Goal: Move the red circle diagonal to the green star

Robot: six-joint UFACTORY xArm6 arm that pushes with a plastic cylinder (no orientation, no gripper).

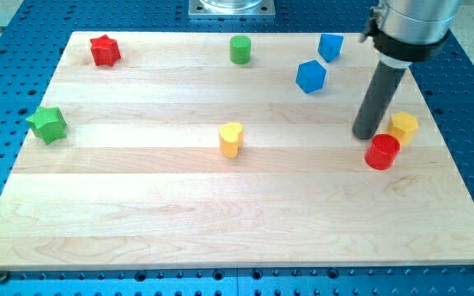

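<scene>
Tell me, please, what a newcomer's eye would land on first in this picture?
Probably the dark rod at the view's right, my tip resting just left of the red circle and the yellow block. Next, the green star, alone at the far left edge of the wooden board.

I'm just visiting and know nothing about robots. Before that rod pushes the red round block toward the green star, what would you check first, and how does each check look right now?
1. My tip is next to the red circle: ok, just to its upper left.
2. Tip touching it: cannot tell.
3. Tip on the side away from the green star: not ok; it stands on the star's side.
4. Nothing crowding the red circle: not ok; the yellow block sits close above it.
5. Path leftward open: not ok; the yellow heart stands roughly between.
</scene>
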